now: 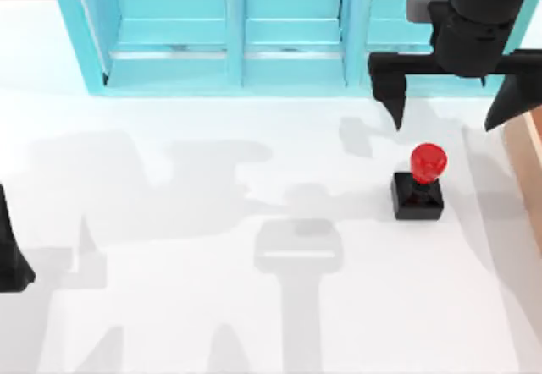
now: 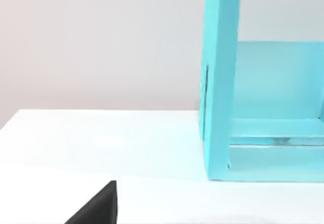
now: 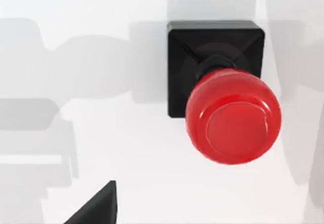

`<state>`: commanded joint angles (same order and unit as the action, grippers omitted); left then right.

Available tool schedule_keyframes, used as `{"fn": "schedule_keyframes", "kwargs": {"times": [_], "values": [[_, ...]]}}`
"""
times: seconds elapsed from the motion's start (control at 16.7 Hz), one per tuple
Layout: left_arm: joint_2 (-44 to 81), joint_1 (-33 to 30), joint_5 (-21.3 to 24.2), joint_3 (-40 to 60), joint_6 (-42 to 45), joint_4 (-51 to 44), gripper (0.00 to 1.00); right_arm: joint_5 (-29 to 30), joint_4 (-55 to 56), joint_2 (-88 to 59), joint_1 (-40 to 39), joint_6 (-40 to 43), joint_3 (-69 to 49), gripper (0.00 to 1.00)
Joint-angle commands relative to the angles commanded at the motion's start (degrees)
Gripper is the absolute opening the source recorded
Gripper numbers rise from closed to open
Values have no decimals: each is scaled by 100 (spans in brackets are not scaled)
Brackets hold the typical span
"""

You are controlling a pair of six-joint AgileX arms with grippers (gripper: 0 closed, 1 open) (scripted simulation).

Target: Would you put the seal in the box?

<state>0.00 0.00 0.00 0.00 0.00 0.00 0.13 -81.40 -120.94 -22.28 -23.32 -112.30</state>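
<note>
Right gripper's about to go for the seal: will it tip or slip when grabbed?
The seal stands upright on a square black base, so it probably won't roll. Its glossy round red knob may slip between the fingers. The open right gripper hangs above it; gripping the narrow neck or flat base sides seems safer.

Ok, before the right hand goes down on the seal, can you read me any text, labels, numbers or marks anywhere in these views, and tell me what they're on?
No readable text, number or sign in any view.
Seal: plain red knob, plain black base, no marking.
Turquoise shelf unit: bare panels, no label.
Box: bare wood edge at the table's right side.
Right hand, open above the seal: plain black.
Left hand, at the table's left edge: plain black.
</note>
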Motion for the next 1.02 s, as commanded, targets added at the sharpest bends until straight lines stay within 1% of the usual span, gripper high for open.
{"fn": "schedule_keyframes", "kwargs": {"times": [0.18, 0.3, 0.72, 1.02], "values": [[0, 0, 0, 0, 0, 0, 100, 5, 24, 19, 28, 0, 31, 100], [0, 0, 0, 0, 0, 0, 100, 0, 230, -5, 13, 12, 238, 100], [0, 0, 0, 0, 0, 0, 100, 2, 1995, -208, -12, -15, 1762, 100], [0, 0, 0, 0, 0, 0, 100, 2, 2154, -239, -16, -19, 1914, 100]]}}
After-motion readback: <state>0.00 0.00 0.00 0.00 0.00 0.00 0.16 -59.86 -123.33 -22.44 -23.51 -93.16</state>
